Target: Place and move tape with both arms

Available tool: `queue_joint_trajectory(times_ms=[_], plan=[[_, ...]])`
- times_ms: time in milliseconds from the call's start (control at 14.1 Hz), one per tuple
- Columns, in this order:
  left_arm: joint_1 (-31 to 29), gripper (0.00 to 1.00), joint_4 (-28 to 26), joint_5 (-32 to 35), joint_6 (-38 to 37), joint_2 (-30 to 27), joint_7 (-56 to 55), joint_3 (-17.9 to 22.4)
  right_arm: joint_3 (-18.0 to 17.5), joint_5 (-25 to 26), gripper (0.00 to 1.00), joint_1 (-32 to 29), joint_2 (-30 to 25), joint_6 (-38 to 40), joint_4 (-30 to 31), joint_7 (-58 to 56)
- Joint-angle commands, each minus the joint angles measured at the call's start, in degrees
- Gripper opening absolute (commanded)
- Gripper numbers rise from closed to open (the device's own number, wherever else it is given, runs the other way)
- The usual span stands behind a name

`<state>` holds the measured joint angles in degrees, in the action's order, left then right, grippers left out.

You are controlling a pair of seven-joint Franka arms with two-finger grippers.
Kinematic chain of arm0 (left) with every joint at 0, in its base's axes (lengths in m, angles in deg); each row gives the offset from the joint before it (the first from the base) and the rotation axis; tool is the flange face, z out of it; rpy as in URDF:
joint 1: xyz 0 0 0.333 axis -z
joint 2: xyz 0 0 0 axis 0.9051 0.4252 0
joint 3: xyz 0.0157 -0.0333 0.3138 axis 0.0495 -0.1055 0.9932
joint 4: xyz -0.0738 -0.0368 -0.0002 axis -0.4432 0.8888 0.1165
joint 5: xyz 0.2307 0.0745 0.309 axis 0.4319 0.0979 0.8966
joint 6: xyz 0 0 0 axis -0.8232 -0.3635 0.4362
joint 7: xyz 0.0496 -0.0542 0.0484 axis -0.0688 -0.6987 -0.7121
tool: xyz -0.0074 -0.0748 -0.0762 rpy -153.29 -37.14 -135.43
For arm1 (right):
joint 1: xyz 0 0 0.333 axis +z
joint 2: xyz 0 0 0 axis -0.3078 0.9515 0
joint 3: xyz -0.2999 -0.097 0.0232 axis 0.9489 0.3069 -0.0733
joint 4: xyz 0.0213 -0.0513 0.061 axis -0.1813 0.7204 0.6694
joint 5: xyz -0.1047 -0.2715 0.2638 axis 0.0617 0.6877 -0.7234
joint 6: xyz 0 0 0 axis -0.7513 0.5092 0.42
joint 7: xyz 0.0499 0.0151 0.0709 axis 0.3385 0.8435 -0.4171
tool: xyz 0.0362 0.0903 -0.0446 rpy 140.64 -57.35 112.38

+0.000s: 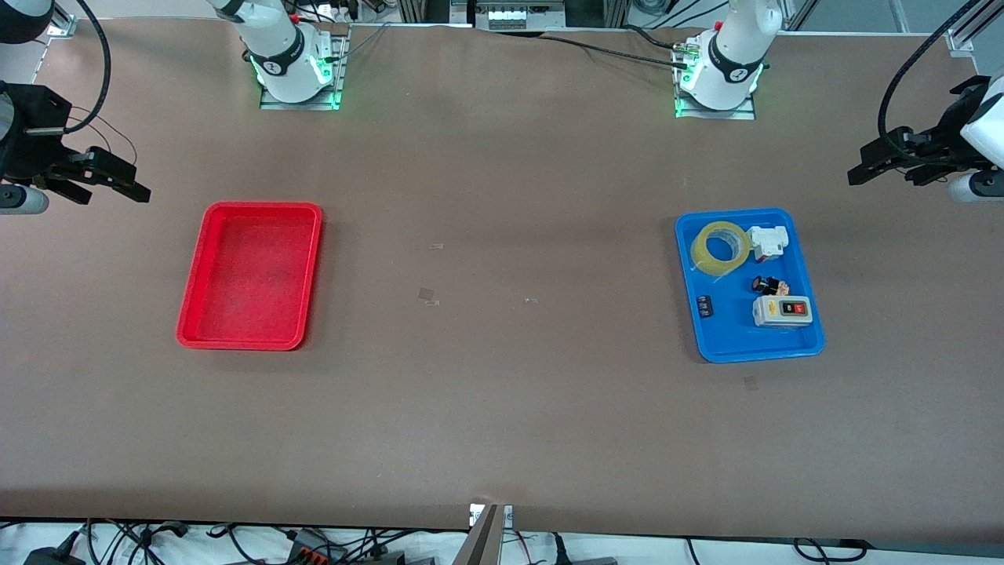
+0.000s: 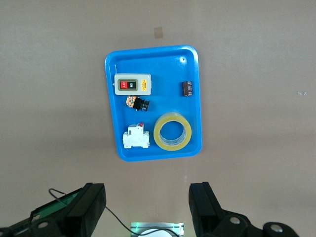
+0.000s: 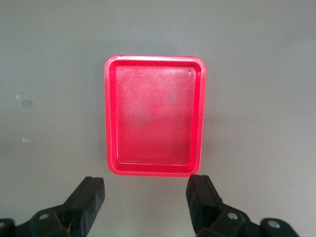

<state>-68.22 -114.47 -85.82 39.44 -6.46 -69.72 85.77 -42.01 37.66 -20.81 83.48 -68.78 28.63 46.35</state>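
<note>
The tape [image 1: 720,248], a yellowish translucent roll, lies flat in the blue tray [image 1: 808,345] at the tray's end farther from the front camera. It also shows in the left wrist view [image 2: 173,131], in the blue tray [image 2: 192,54]. My left gripper [image 1: 890,161] hangs open and empty high above the table at the left arm's end; its fingers [image 2: 205,205] frame bare table beside the tray. My right gripper [image 1: 110,179] is open and empty, up in the air at the right arm's end, beside the empty red tray [image 1: 196,333], which the right wrist view [image 3: 111,168] shows too.
In the blue tray lie a white switch box with red and black buttons [image 1: 781,311], a white breaker [image 1: 768,241], a small black and orange part [image 1: 769,285] and a small dark block [image 1: 706,306]. Small tape scraps [image 1: 427,295] dot the table's middle.
</note>
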Motion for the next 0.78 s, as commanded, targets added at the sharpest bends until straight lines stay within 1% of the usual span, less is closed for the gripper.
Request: queue_joint_trajectory(times_ms=[0, 426, 497, 710], plan=[[0.57, 1.00, -1.69, -0.01, 0.79, -1.64, 0.44, 0.35, -0.59, 0.61, 0.99, -0.19, -2.34, 0.58, 1.10, -0.58], [0.57, 1.00, -1.69, -0.01, 0.53, -1.46, 0.44, 0.44, -0.59, 0.61, 0.99, -0.19, -2.34, 0.58, 1.01, -0.49], [0.48, 1.00, -2.30, -0.01, -0.17, -1.55, 0.44, 0.44, -0.59, 0.61, 0.99, -0.19, -2.34, 0.58, 0.92, -0.49], [0.57, 1.00, -4.93, -0.01, 1.66, -1.46, 0.44, 0.09, -0.59, 0.52, 0.99, -0.19, -2.08, 0.49, 0.75, -0.49]])
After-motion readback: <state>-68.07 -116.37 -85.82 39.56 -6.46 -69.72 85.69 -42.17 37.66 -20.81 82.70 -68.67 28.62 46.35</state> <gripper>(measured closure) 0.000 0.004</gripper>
